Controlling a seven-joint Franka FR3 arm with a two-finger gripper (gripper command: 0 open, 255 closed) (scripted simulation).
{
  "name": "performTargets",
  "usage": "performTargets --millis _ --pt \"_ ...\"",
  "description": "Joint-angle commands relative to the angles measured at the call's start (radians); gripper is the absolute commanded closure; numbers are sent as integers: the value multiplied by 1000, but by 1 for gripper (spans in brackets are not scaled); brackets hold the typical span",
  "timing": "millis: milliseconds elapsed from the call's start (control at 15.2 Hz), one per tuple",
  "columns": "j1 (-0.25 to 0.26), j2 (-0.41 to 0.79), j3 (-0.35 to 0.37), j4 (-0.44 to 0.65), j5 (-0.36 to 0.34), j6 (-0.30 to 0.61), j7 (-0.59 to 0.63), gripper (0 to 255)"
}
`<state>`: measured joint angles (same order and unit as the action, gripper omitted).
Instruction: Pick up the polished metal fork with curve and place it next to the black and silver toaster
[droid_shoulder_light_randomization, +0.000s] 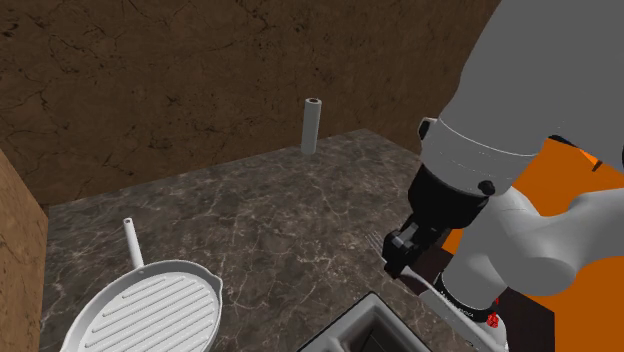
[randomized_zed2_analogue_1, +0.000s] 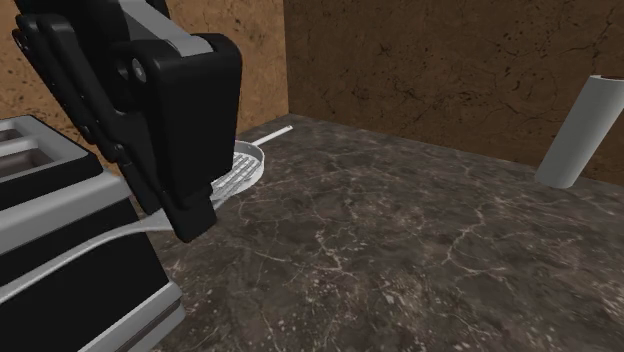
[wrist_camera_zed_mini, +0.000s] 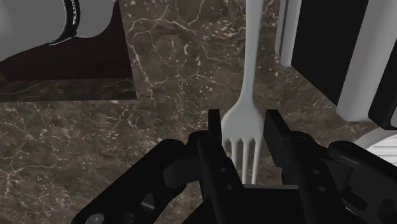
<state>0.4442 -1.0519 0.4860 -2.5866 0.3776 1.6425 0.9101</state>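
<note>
A pale, curved fork (wrist_camera_zed_mini: 245, 121) lies between my fingers, its tines toward the hand and its handle pointing away. My black gripper (wrist_camera_zed_mini: 245, 124) is shut on the fork's head, both fingers against its sides. In the second exterior view the fork (randomized_zed2_analogue_1: 90, 255) runs out from under the gripper (randomized_zed2_analogue_1: 195, 225) across the side of the black and silver toaster (randomized_zed2_analogue_1: 60, 200). From the shoulder view the tines (droid_shoulder_light_randomization: 375, 240) stick out beside the gripper (droid_shoulder_light_randomization: 398, 258), just above the toaster (droid_shoulder_light_randomization: 370, 325). The toaster (wrist_camera_zed_mini: 331, 51) stands right alongside the fork's handle.
A white ridged grill pan (droid_shoulder_light_randomization: 150, 310) sits at the shoulder view's lower left, its handle pointing toward the back wall. A grey upright cylinder (droid_shoulder_light_randomization: 311, 125) stands by the brown back wall. Dark marbled counter (droid_shoulder_light_randomization: 270, 220) lies between them. The stand's dark edge (wrist_camera_zed_mini: 63, 76) is close to the hand.
</note>
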Motion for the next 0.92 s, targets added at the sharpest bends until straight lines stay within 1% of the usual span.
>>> performTargets --millis 0,858 --pt "5 -5 10 -25 10 21 0 255" --pt "40 -9 89 -191 87 180 -3 255"
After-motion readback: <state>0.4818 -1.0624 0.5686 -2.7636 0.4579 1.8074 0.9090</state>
